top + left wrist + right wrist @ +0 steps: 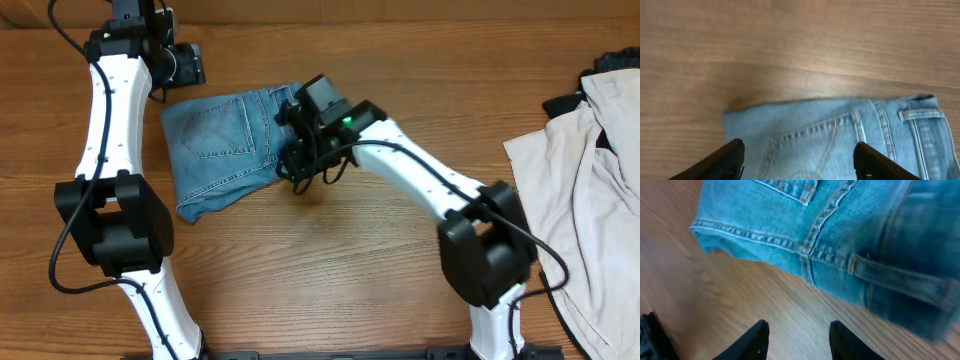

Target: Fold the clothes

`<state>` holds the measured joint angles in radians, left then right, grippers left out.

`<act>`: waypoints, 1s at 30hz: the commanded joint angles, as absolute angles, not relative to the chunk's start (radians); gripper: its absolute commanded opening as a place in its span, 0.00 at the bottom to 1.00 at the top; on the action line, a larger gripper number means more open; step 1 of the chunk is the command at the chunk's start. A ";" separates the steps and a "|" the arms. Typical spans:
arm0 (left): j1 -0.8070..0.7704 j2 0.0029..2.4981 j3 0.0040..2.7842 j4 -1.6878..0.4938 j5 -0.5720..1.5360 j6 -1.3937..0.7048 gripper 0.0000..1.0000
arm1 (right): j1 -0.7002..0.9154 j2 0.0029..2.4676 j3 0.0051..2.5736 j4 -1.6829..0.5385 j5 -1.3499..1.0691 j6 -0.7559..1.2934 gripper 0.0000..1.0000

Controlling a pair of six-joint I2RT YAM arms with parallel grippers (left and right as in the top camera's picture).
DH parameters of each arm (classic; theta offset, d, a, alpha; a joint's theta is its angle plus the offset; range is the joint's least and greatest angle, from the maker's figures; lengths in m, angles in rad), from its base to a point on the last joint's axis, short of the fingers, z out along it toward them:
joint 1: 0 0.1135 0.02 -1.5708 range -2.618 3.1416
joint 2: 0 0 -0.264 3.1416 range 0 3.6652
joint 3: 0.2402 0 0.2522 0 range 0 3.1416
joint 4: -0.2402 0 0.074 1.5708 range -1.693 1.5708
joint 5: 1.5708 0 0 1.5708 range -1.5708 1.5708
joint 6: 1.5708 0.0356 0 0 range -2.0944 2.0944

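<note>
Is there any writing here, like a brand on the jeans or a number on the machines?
None can be read in any view.
The jeans show only stitching and a pocket, no brand patch.
The left arm and right arm carry no lettering, only a green light on the right.
The cream garment shows no tag.

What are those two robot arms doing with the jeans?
They are folding clothes. The light blue jeans lie on the wooden table, already folded into a small bundle with a back pocket facing up. The right pincer is open beside the bundle's waistband edge and holds nothing. The left pincer is open too, hovering at the opposite side of the jeans. A cream-beige garment lies in a heap at the table's right side.
</note>
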<state>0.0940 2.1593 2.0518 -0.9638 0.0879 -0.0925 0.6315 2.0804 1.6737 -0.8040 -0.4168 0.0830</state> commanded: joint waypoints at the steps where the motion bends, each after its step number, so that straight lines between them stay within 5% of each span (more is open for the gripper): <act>1: 0.101 2.228 2.055 -0.938 0.071 -0.014 0.73 | 0.628 2.122 1.688 -0.723 -0.427 0.133 0.43; 14: 0.109 2.449 2.055 -1.077 0.065 0.004 0.85 | 0.624 2.222 1.688 -0.694 -0.296 0.158 0.43; 17: 0.112 2.472 2.055 -1.192 0.029 -0.008 0.75 | 0.607 2.237 1.688 -0.706 -0.254 0.174 0.43; 21: 0.113 2.478 2.055 -1.456 -0.060 -0.100 0.44 | 0.548 2.239 1.688 -0.701 -0.184 0.187 0.42; 24: 0.113 2.478 2.055 -1.591 -0.052 -0.124 0.53 | 0.507 2.239 1.688 -0.678 -0.172 0.175 0.40; 30: 0.113 2.454 2.055 -1.651 0.007 -0.126 0.53 | 0.433 2.239 1.688 -0.692 -0.176 0.163 0.40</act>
<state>0.1059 2.4596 2.0602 -1.6550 -0.0193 -0.1032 0.4496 2.2261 1.6737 -0.6800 -0.1978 0.1711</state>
